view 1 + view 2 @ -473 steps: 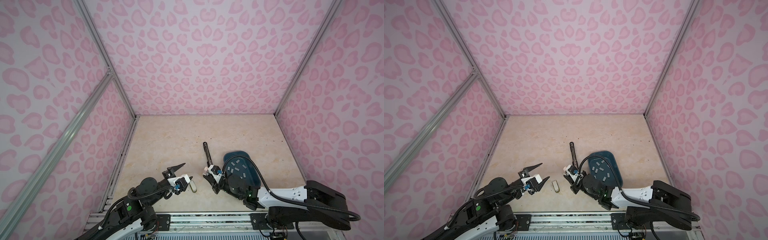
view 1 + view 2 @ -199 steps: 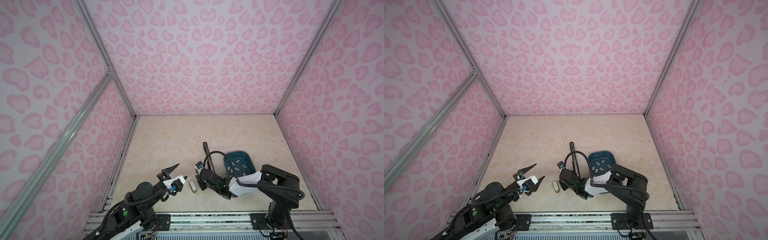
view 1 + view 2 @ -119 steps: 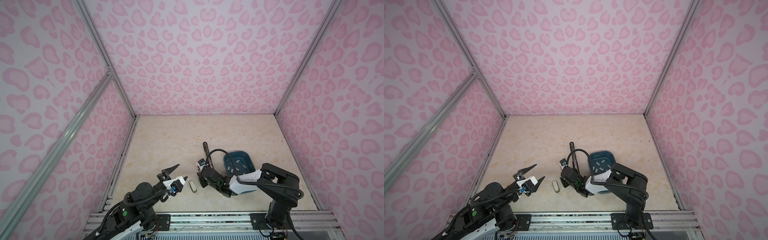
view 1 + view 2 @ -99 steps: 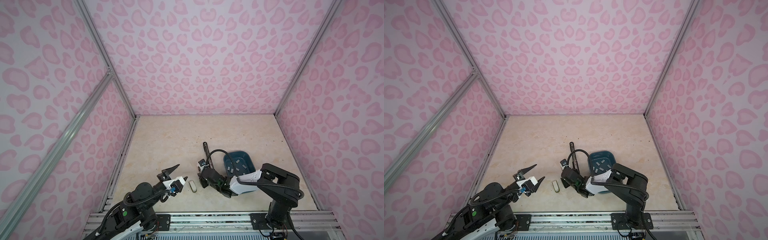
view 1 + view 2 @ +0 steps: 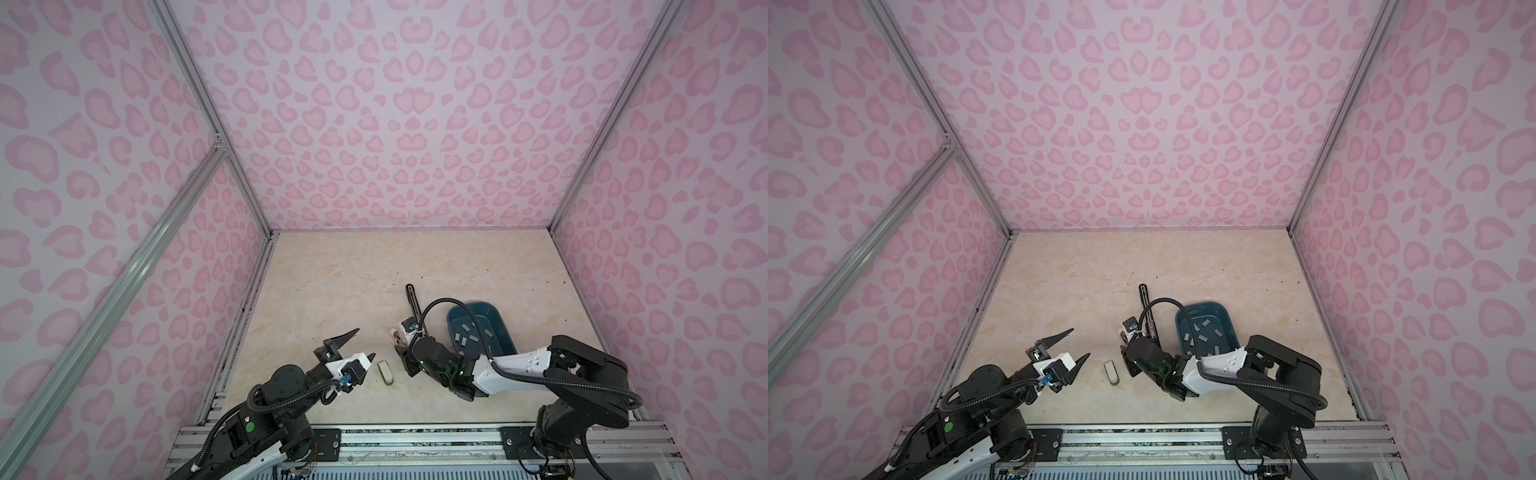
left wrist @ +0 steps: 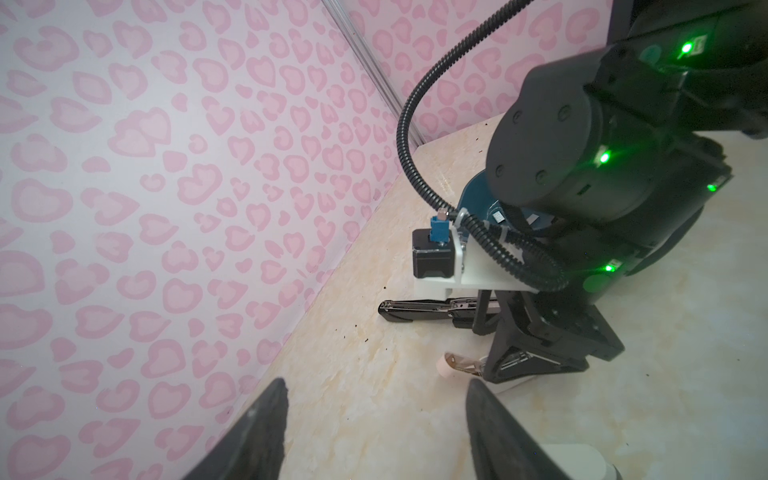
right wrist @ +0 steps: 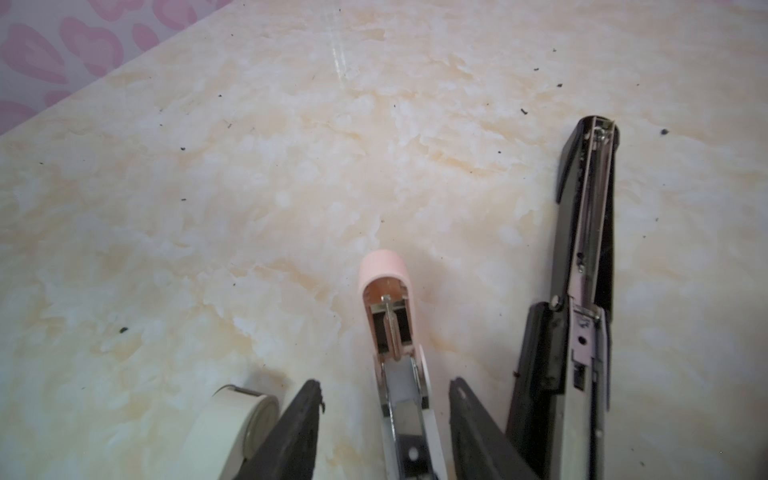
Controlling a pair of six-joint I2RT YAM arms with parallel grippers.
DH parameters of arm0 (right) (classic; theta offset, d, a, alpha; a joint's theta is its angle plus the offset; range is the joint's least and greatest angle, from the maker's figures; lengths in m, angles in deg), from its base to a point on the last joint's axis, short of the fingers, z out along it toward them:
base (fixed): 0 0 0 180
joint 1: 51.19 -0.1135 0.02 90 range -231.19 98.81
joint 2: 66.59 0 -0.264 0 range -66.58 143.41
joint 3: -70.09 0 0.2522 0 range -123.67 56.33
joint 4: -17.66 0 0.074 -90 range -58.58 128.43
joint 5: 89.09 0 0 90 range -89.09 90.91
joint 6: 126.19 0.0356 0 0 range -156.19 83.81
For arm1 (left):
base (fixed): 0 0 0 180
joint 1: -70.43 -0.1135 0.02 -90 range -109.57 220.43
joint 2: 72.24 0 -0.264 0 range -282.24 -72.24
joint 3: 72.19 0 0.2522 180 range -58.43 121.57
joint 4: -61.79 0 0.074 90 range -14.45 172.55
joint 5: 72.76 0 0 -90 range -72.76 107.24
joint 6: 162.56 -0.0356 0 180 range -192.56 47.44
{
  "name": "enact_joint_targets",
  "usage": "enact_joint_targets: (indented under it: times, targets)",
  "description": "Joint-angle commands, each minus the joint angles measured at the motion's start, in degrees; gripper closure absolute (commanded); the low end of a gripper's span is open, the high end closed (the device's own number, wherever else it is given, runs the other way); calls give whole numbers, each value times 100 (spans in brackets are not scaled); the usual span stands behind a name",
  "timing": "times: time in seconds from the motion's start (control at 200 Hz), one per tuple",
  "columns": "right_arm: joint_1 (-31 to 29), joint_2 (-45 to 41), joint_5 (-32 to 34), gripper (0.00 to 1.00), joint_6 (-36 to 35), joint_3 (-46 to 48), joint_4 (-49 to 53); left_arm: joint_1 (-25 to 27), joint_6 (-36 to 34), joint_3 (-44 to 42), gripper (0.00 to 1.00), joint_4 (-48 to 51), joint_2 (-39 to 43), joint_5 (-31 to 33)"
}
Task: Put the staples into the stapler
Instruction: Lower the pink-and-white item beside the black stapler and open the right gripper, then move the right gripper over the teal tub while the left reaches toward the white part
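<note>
**Staples** [image 5: 468,332]: small grey strips, lying scattered inside the blue tray [image 5: 502,328] in both top views. They are sitting on the right of the table [image 5: 332,282], apart from both grippers' tips.

**Pink stapler** [image 7: 384,291]: lying hinged open on the table, spring and metal channel showing in the right wrist view. It is resting between the black stapler [image 7: 582,270] and the cream stapler [image 7: 232,428].

**Right gripper** [image 7: 384,381]: reaching low across the table. Its fingers [image 7: 299,428] are standing apart, straddling the rear of the pink stapler with a gap showing on each side, so they are clamping nothing.

**Left gripper** [image 5: 365,343]: hovering over the table near its left front, fingers spread wide and carrying nothing. It is sitting just beside the cream stapler.

**Black stapler**: lying opened out long, just beside the tray's left wall, its far end pointing toward the back wall.

**Cream stapler**: lying closed on the table, resting between the two grippers.
</note>
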Motion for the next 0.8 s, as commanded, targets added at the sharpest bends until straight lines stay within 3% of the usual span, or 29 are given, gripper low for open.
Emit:
enact_joint_targets:
  times: [0.0,0.14,0.245,0.375,0.465,0.555,0.57,0.58,0.59,0.675,0.8]
  targets:
    - [-230,-470,541,49,-6,186,82,5,-58,34,31,-155,47,-14]
    - [-506,-1313,749,49,215,482,205,4,-88,37,31,-148,-16,96]
    - [-706,-2133,973,49,775,810,445,4,-72,83,31,-87,-189,259]
    - [-903,-3072,595,49,1532,1290,590,5,35,483,30,207,-834,522]
    - [-966,-3669,548,46,1873,1230,1324,5,329,1080,31,592,-1467,686]
    - [-963,-4199,472,46,1809,792,2353,5,571,1746,33,1043,-2000,203]
    - [-964,-4314,446,45,1743,664,2557,5,619,1850,24,1114,-2098,119]
    - [-958,-4375,429,44,1730,591,2680,5,640,1924,8,1182,-2166,21]
    - [-957,-4404,421,44,1725,551,2745,5,661,1991,1,1227,-2231,-72]
    - [-858,-4876,614,40,1616,-95,3786,3,635,2661,2,1949,-2719,-854]
    - [-364,-5194,928,35,1152,-848,4288,5,905,3285,2,2359,-3229,-1546]
